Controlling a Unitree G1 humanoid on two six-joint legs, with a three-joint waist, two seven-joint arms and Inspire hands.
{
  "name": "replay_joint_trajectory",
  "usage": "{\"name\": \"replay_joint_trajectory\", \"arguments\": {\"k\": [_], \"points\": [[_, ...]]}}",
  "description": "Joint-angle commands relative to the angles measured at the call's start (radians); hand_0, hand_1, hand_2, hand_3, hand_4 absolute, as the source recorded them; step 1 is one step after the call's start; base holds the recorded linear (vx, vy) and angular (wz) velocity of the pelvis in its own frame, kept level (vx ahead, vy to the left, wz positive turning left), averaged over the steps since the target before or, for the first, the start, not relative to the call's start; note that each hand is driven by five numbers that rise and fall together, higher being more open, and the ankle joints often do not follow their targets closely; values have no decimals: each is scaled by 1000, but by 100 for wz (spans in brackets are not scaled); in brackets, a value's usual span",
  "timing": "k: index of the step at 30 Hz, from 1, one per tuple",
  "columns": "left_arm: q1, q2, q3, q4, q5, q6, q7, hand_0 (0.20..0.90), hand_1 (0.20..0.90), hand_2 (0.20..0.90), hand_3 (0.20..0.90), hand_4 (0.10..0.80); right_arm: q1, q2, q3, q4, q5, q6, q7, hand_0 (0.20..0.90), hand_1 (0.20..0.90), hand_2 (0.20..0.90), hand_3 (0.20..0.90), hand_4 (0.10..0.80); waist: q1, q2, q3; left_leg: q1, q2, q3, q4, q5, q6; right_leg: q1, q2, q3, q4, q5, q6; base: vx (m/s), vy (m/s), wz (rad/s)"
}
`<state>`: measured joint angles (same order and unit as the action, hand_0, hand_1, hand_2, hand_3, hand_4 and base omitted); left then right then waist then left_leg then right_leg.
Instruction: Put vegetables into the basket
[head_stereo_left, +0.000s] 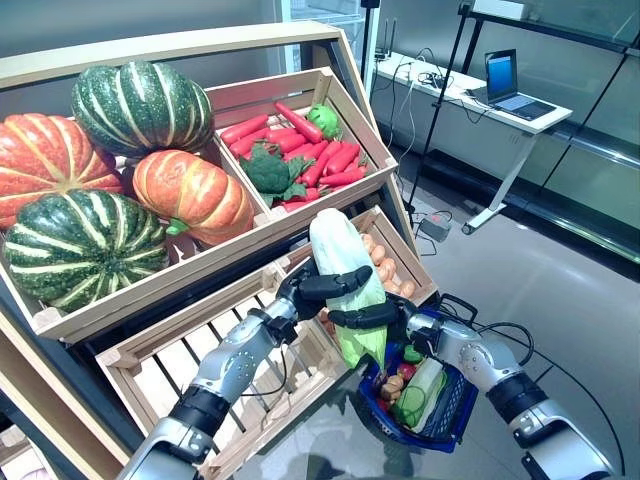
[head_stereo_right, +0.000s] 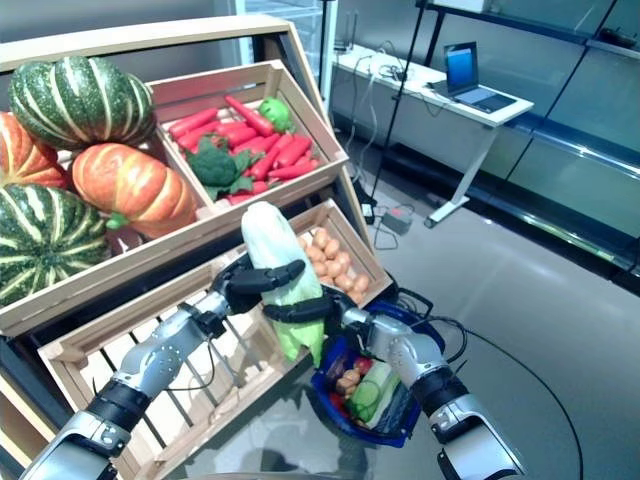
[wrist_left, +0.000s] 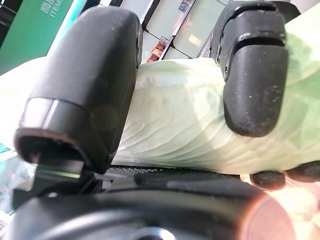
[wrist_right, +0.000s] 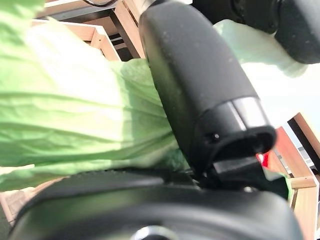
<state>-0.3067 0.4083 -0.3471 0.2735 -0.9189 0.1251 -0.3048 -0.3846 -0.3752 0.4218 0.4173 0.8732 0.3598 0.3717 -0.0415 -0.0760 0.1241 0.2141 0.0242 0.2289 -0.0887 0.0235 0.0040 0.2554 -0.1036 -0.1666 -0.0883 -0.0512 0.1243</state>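
Note:
A long pale-green napa cabbage (head_stereo_left: 338, 250) is held upright in front of the wooden stand, its leafy end down just above the blue basket (head_stereo_left: 462, 412). My left hand (head_stereo_left: 322, 287) is curled round its middle from the stand's side. My right hand (head_stereo_left: 366, 318) is curled round its lower leafy part just below. The left wrist view shows the thumb (wrist_left: 85, 90) pressed on the ribbed cabbage (wrist_left: 175, 130). The right wrist view shows that hand's thumb (wrist_right: 200, 80) across the green leaves (wrist_right: 75, 115). In the basket lie a pale green-and-white vegetable (head_stereo_left: 420, 392), small brown round ones and a red one.
The slanted wooden stand (head_stereo_left: 180, 285) with its crates fills the left, and a slatted lower crate (head_stereo_left: 170, 370) lies under my left arm. The basket stands on the grey floor by the stand's corner. A white desk with a laptop (head_stereo_left: 505, 85) stands far back right.

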Motion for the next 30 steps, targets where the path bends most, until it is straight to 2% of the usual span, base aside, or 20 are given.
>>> {"name": "replay_joint_trajectory", "arguments": {"k": [1,2,3,4,7,15,23,30], "points": [[-92,-165,-24,-227,-134,-75,-195,300,300,300,300,400,-60,48,-150,21,160,-123,-74,300,300,300,300,400,2,44,-55,30,-3,-3,1,-119,3,-40,62,-9,1,16,-83,0,0,0],[-87,-160,-22,-226,-134,-75,-193,455,455,455,455,504,-43,48,-163,19,163,-136,-77,300,300,300,300,400,-1,44,-52,29,-2,-1,1,-119,4,-43,62,-8,1,18,-83,0,0,0],[-85,-156,-20,-224,-132,-78,-191,752,752,752,752,701,-33,47,-168,21,159,-144,-75,300,300,300,300,400,-2,45,-49,28,-2,1,1,-119,4,-44,63,-7,1,18,-83,0,0,0],[-83,-154,-18,-221,-126,-77,-189,900,900,900,900,800,-26,44,-173,22,146,-150,-73,300,300,300,300,400,-4,45,-47,28,-2,2,1,-119,4,-45,63,-7,1,18,-82,0,0,0],[-72,-148,-4,-214,-119,-77,-188,900,900,900,900,800,3,26,-178,35,84,-165,-66,300,300,300,300,400,-7,45,-45,27,-1,8,1,-122,5,-48,62,-5,1,17,-81,3,4,-3],[-22,-118,40,-216,-77,-83,-182,900,900,900,900,800,124,-9,-249,78,123,-181,-67,300,300,300,300,400,-17,46,-41,30,3,20,1,-125,6,-48,64,1,1,18,-79,14,3,-5],[-19,-101,88,-191,-80,-92,-161,900,900,900,900,800,218,-19,-328,161,122,-217,-30,300,300,300,300,400,-28,46,-32,28,4,26,1,-127,7,-53,67,11,1,19,-76,1,-9,-2],[-20,-101,127,-188,-69,-105,-131,900,900,900,900,800,255,-25,-385,175,147,-258,-53,300,300,300,300,400,-37,44,-23,29,6,25,1,-128,6,-50,70,16,1,17,-77,-3,-6,-2]]}}
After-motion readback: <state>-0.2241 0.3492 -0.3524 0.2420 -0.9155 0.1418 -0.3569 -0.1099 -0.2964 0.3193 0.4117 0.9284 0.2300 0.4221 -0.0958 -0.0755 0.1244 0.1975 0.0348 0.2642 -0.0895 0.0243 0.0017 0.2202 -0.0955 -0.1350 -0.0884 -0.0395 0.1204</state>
